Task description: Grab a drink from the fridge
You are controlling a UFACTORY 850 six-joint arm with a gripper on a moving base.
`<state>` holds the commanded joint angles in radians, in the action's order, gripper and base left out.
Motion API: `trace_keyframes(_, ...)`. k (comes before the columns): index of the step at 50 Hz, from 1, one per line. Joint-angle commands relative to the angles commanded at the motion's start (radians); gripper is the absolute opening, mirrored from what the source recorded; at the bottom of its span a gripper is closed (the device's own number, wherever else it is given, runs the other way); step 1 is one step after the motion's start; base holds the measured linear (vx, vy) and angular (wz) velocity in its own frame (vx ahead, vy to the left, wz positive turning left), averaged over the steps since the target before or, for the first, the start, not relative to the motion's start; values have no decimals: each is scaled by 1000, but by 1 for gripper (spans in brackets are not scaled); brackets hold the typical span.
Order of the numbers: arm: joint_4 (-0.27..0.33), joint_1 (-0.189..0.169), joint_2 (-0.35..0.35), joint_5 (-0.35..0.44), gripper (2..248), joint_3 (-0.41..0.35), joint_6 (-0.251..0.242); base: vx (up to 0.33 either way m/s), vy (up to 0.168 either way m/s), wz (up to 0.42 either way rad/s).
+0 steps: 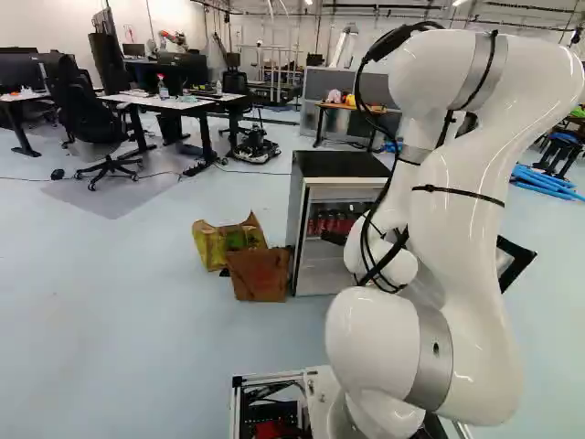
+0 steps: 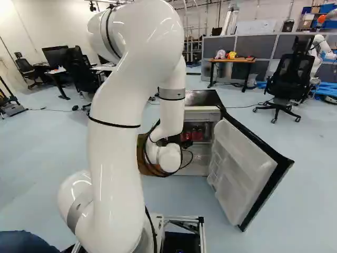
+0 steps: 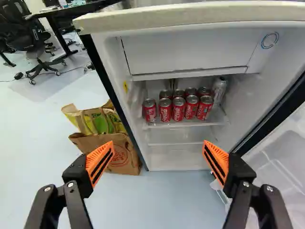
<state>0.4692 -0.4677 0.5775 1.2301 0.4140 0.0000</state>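
Your fridge (image 3: 190, 13) stands ahead of the arm (image 2: 118, 132) with its door (image 2: 246, 171) swung wide to the right, which looks meant to leave the front free for a straight reach inside. The drinks sit on an upper shelf (image 3: 188, 123), below the closed freezer flap (image 3: 188, 50): a near row of five red cans (image 3: 178, 110), more red ones close behind, and a silver can (image 3: 219, 90) at the right end, set slightly farther back. They all stand upright on their bases, the near row by the shelf's front edge, so you would likely do best to take one of these first. Two paper bags (image 3: 125, 151) rest on the floor at the left, just beside the fridge's wall, and probably play no part. Your end effector (image 3: 158, 144) is spread wide, its orange pads (image 3: 99, 161) well apart, with nothing between them and no contact with can, shelf or door. It points at the opening from outside, so the step in hand seems to be the approach. You probably need to come forward and line up on one can before closing; since the cans stand so tightly side by side, wide fingers could knock the neighbours or catch the flap above.
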Motion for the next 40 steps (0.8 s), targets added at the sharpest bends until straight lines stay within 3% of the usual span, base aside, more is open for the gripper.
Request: trace_keyframes(40, 0, -7, 180, 29, 247, 124, 0, 0, 0, 0)
